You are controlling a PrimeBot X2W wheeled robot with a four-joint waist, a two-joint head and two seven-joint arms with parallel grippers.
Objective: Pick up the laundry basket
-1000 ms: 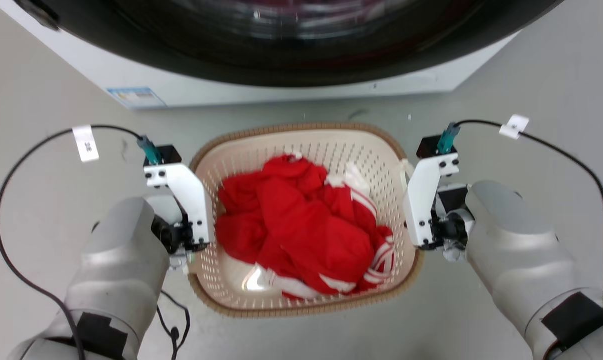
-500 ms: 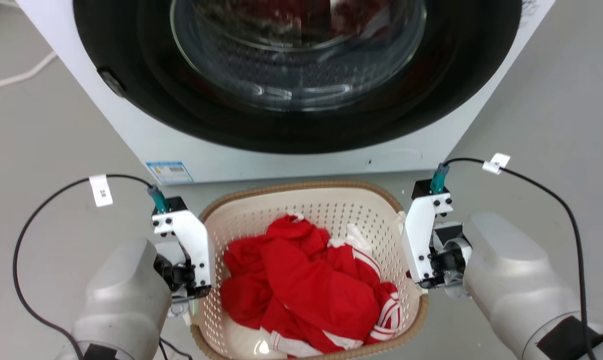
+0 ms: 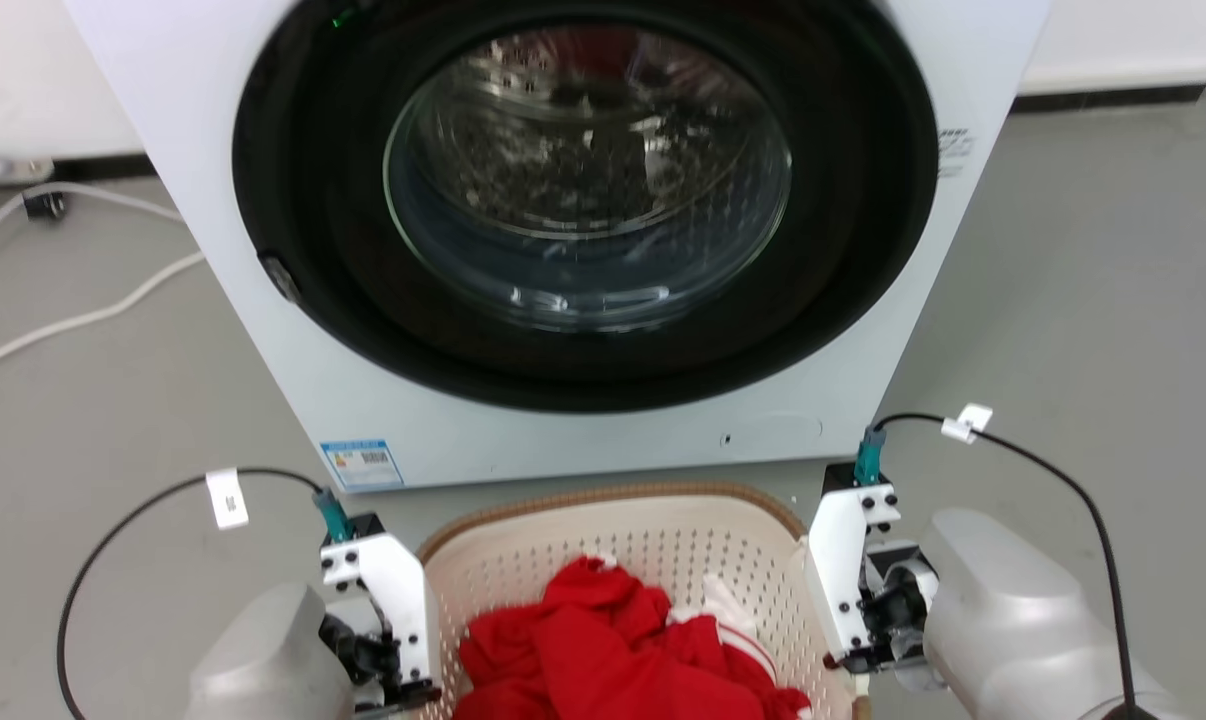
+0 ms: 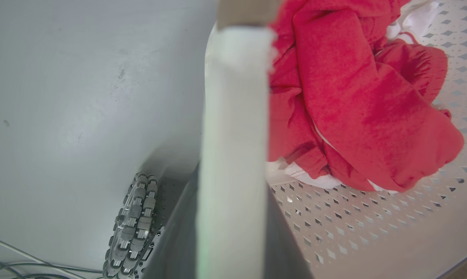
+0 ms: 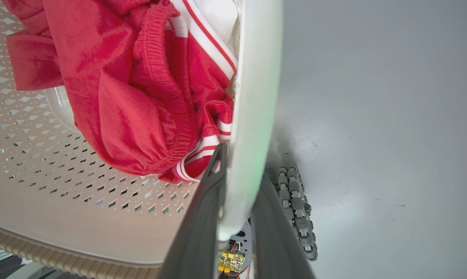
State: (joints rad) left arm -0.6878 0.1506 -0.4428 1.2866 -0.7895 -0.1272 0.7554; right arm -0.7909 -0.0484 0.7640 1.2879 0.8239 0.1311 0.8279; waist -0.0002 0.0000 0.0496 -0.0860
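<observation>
The cream perforated laundry basket [image 3: 613, 497] with a brown rim sits at the bottom of the head view, holding red clothes [image 3: 603, 650] with white stripes. My left gripper [image 3: 393, 665] is at its left side and my right gripper [image 3: 853, 645] at its right side. In the left wrist view, my left gripper [image 4: 233, 182] is shut on the white side handle [image 4: 235, 97], a dark finger on each side. In the right wrist view, my right gripper [image 5: 243, 166] is shut on the other white handle [image 5: 256, 77]. Grey floor [image 4: 82, 97] lies below the basket.
A white front-loading washer [image 3: 583, 430] with a dark round door stands just beyond the basket, its door shut. White cables [image 3: 73, 320] lie on the floor at the far left. My base wheels [image 4: 134, 221] [image 5: 297, 213] lie under the basket's sides.
The head camera has tilted up: the washer fills more of the picture, and the basket and grippers sit lower. Both grippers stay at the basket's sides.
</observation>
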